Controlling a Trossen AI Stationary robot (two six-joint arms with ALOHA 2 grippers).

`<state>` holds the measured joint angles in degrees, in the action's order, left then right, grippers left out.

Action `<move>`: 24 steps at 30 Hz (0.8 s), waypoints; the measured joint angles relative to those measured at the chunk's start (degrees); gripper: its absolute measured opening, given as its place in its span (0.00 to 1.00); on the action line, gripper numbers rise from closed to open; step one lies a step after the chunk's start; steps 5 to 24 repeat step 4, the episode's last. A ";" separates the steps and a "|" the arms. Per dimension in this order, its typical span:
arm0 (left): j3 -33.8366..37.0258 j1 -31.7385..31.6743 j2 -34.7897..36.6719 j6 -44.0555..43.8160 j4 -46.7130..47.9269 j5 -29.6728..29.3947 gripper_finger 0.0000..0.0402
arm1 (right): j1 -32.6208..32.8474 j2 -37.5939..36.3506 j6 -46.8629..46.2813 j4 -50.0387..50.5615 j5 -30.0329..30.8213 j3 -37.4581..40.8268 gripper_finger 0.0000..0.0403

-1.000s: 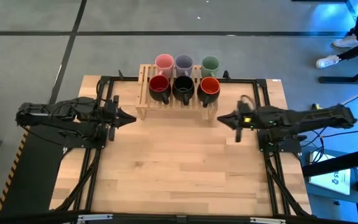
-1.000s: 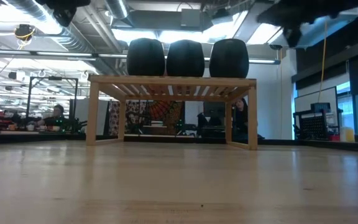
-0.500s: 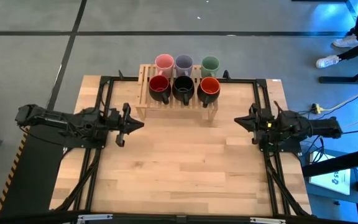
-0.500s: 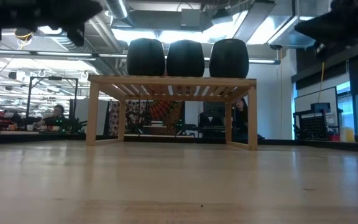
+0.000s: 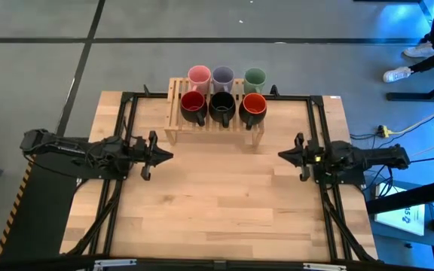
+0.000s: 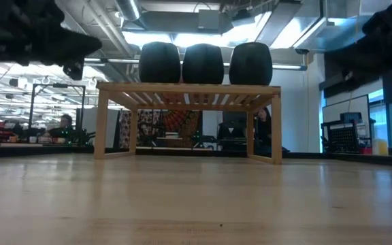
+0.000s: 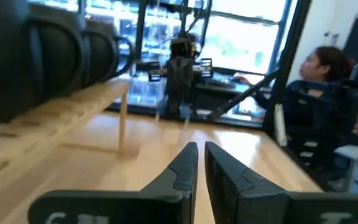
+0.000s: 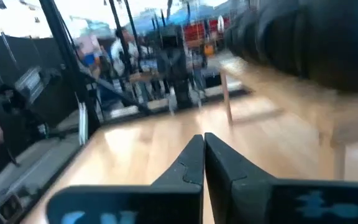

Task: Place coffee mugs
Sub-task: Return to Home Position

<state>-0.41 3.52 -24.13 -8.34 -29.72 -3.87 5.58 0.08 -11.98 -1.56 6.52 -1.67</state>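
Six mugs stand upright on a slatted wooden rack [image 5: 214,124] at the table's far middle. The back row is pink [image 5: 199,74], lavender-grey [image 5: 223,74] and green [image 5: 255,76]. The front row is dark with a red inside [image 5: 193,103], all black [image 5: 222,105] and dark with an orange-red inside [image 5: 253,105]. The low view shows the front three [image 6: 203,63] on the rack top. My left gripper [image 5: 170,156] is shut and empty, near-left of the rack. My right gripper [image 5: 280,155] is shut and empty, near-right of it. The two point toward each other.
A black frame [image 5: 126,113] runs along the table's left, far and right sides. Bare wood [image 5: 217,196] lies between the two grippers and toward the near edge. A seated person [image 7: 319,106] shows beyond the table. Another person's legs [image 5: 428,45] are at the far right of the floor.
My right gripper has drawn back toward the table's right edge and a little toward the near edge, and has come down. My left gripper has reached a little toward the table's middle, shifted toward the near edge and come down. The mugs have stayed still.
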 joint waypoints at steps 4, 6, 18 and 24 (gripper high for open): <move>-0.02 -0.01 2.98 -0.37 4.29 -1.57 0.06 | 0.00 0.39 -0.21 -1.03 -0.04 1.24 0.00; -0.02 -0.01 2.98 -0.37 4.29 -1.57 0.06 | 0.00 0.39 -0.21 -1.03 -0.04 1.24 0.00; -0.02 -0.01 2.98 -0.37 4.29 -1.57 0.06 | 0.00 0.39 -0.21 -1.03 -0.04 1.24 0.00; -0.02 -0.01 2.98 -0.37 4.29 -1.57 0.06 | 0.00 0.39 -0.21 -1.03 -0.04 1.24 0.00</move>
